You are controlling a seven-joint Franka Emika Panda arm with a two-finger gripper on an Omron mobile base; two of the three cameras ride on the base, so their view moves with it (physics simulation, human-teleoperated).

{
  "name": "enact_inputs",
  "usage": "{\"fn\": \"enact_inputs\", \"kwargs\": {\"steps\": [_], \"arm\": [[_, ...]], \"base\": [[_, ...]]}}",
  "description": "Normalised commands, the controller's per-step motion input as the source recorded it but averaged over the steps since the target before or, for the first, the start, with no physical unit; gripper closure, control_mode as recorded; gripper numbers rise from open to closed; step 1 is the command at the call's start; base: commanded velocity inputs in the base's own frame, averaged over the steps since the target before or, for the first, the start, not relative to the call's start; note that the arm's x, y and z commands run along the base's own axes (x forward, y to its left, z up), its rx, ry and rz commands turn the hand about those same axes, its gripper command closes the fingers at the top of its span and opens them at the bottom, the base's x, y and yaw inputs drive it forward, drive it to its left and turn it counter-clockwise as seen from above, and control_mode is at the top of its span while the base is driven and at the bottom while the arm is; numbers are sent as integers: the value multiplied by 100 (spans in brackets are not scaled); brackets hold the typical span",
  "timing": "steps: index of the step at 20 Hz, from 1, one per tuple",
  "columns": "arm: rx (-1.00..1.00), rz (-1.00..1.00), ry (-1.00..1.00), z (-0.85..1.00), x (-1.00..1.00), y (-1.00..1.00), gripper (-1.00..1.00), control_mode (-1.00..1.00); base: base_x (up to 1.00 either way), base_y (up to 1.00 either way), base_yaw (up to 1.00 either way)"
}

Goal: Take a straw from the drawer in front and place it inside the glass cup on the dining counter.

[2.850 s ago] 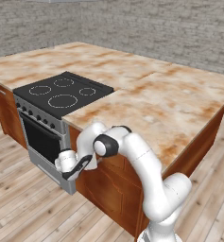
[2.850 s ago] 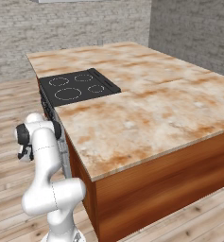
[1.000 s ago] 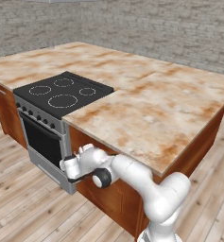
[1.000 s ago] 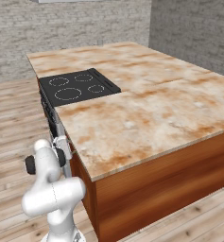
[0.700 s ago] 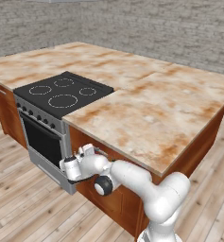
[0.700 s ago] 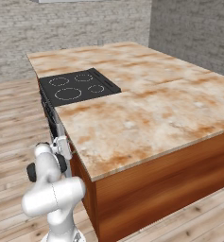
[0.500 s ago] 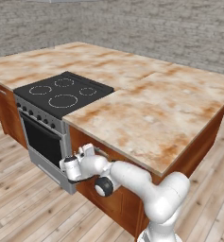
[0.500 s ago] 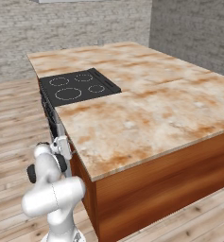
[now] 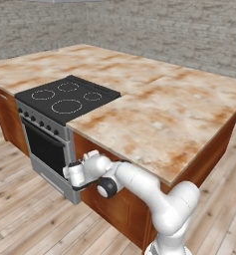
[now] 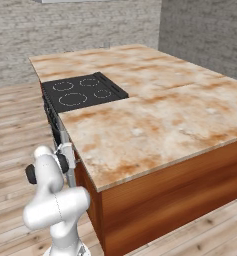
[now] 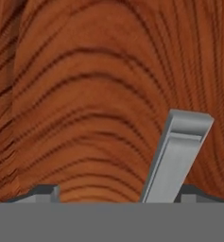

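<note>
We had the big cream-and-rust stone desk [image 9: 164,109] dead ahead of us, the landmark for everything else. Set into its far-left part sat the black cooktop [image 9: 67,97], with the steel oven front [image 9: 47,149] dropping below it. Under the desk's near edge ran the reddish-brown wood base [image 10: 175,195], and right beside the oven, just under that edge, our white arm [image 9: 139,187] had its hand low and pressed in close to the wood. There was the drawer front [image 11: 85,94], wood grain right up at the hand camera, and its small silver bar handle [image 11: 177,153] slanting up between the fingertips. The pincer [image 11: 118,196] stood wide open around that handle, one dark tip either side, not clamped on it. We could not see the straw or the glass cup.
</note>
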Motion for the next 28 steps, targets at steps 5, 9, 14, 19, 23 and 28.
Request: {"fn": "enact_inputs", "kwargs": {"steps": [5,9,14,19,23,28], "arm": [[0,0,0,0,47,0,-100,-100],[0,0,0,0,37,0,100,-100],[0,0,0,0,10,0,100,-100],[0,0,0,0,0,0,100,-100],[0,0,0,0,0,0,100,-100],[0,0,0,0,8,0,100,-100]], "base": [[0,0,0],[0,0,0],[0,0,0],[0,0,0],[0,0,0],[0,0,0]]}}
